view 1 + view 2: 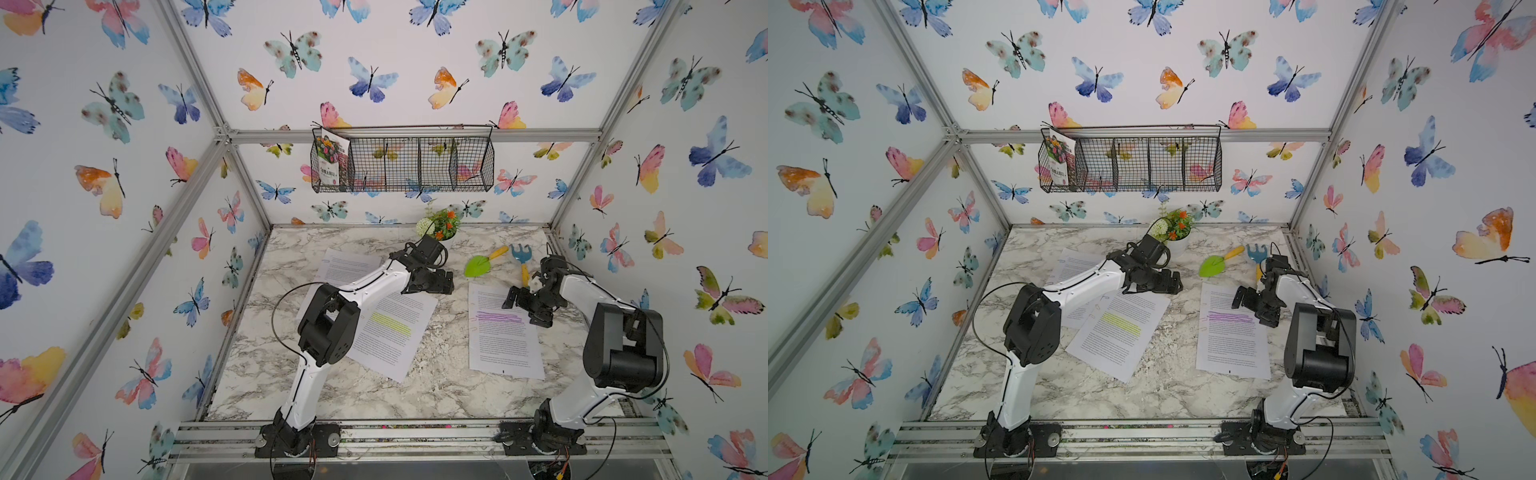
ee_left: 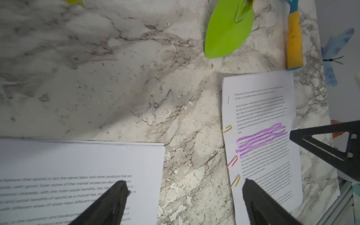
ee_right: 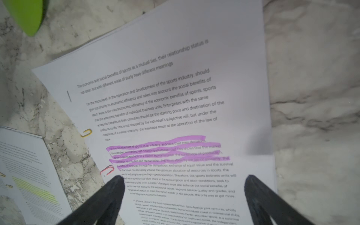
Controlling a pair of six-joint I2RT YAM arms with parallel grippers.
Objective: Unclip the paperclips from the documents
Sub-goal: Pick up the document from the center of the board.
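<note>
right gripper [image 3: 185, 182]: jaws spread wide, nothing in them, hanging over the purple doc [image 3: 175, 97] by its highlighted lines. Looks clear of the paper, but I can't say for sure.
left gripper [image 2: 185, 184]: also wide and empty, over the gap between the yellow doc [image 2: 78, 165] and the purple doc.
nearest clips: the pink clip [image 3: 107, 170] sits just beside one right fingertip [image 3: 118, 183] in the wrist view. The yellow clip [image 3: 86, 132] is further along the same edge, and the third clip [image 2: 235, 181] is on the pink one's other side. All three ride the edge facing the yellow doc.
other clips: a couple on the yellow doc's edge, tiny. The plain doc [image 1: 345, 266] is partly under the left arm, so I can't make out its clips.
handling: my guess is thin springy wire, basically weightless and slick. The sheets are floppy and will probably skate on the table [image 1: 415, 395].
where to grab: the loop end poking past the paper edge. Slide it off outward while the other gripper pins the page.
</note>
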